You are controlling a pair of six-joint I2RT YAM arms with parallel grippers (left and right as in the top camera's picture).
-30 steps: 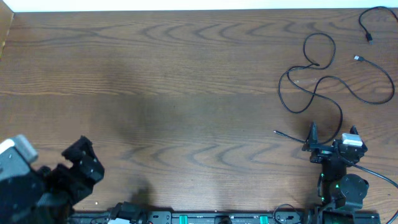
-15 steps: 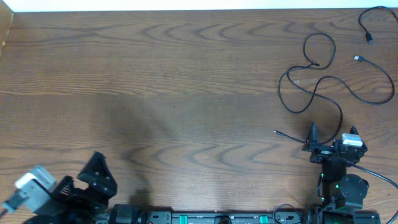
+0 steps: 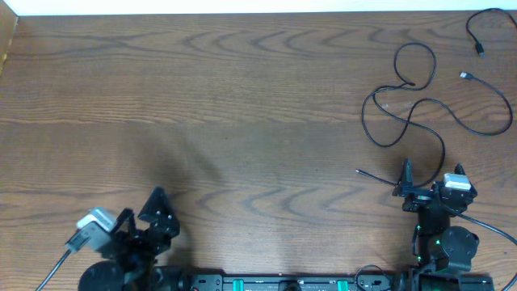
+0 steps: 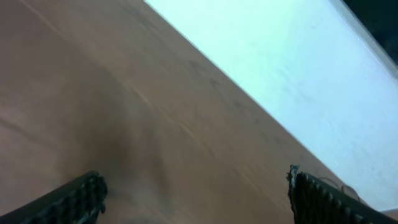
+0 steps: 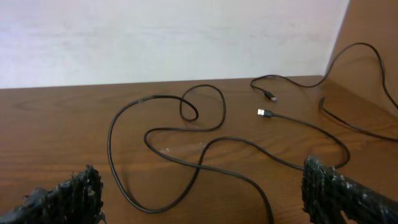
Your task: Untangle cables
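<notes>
Thin black cables [image 3: 404, 105] lie in loose crossing loops on the right part of the wooden table, with a plug end [image 3: 465, 76] at the far right. Another black cable [image 3: 488, 16] curls in the back right corner. My right gripper [image 3: 432, 179] stands open just in front of the loops. In the right wrist view a strand of the cables [image 5: 186, 168] runs on the table between the spread fingers [image 5: 348, 193], untouched, and two plug ends [image 5: 264, 113] lie farther back. My left gripper [image 3: 141, 212] is open and empty at the front left, far from the cables; its wrist view [image 4: 196, 199] is blurred.
A black equipment rail [image 3: 266, 283] runs along the table's front edge. A white wall [image 5: 155, 37] borders the table's far side. The table's left edge [image 3: 8, 48] shows at the upper left.
My left arm has swung rightward along the front edge and come down lower. The right arm and the cables have not moved.
</notes>
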